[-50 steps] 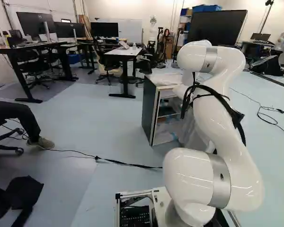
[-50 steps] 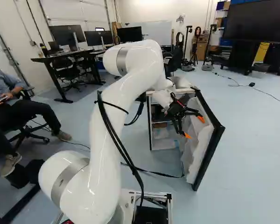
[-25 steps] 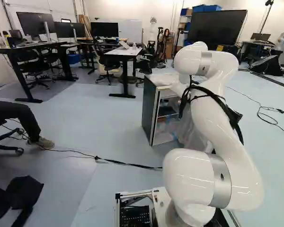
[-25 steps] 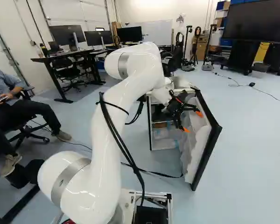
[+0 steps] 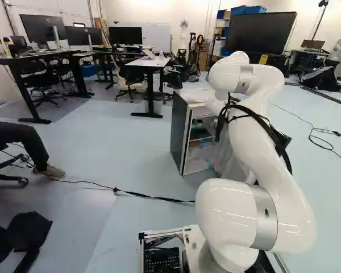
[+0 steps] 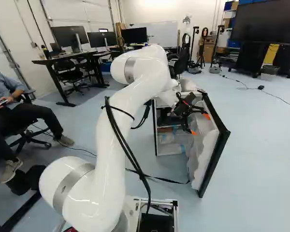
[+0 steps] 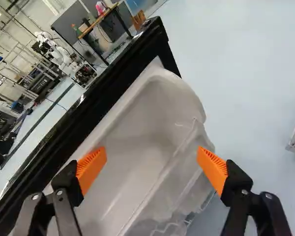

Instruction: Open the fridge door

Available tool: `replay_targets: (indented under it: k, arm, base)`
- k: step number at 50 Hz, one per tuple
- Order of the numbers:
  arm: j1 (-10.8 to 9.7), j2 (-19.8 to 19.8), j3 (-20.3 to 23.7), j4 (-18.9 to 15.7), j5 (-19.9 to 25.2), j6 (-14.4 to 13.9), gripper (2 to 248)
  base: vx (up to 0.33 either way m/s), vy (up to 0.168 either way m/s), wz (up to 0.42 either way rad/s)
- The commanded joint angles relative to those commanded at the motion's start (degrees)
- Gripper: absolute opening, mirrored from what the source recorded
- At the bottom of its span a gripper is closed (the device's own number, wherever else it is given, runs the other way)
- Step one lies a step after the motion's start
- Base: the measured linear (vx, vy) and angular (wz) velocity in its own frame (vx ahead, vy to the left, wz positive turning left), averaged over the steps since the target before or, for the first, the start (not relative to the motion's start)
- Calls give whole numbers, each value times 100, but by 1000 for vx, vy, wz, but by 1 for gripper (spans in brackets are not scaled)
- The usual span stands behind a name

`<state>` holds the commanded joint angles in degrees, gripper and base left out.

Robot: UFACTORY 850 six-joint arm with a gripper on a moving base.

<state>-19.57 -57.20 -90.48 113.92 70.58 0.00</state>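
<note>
In the right base view my gripper hangs at the inner side of the fridge door, which stands wide open with its white liner facing the cabinet. The fridge shows its shelves there; in the left base view its dark side panel shows, while the arm hides much of the door. Seen from the wrist, the gripper is open, orange pads wide apart. The door's white liner with its clear bin lies ahead of and between them, and the black door edge runs past one finger. Contact cannot be told.
A black cable crosses the floor before the fridge. A white-topped desk stands behind, left of the fridge in the left base view. In the wrist view, another robot stands beyond the door. A seated person is off to one side.
In the right base view the gripper has shifted slightly back, farther from the camera, and the door has swung slightly toward the cabinet. The arm's upper part has moved a little; the base has not.
</note>
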Motion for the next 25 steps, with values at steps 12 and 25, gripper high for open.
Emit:
replay_targets:
  k: [12,25]
  arm:
    - [-136,-105,-221,0,0,0,247]
    - [-394,-209,-437,0,0,0,247]
  base:
    - [0,0,0]
    - [0,0,0]
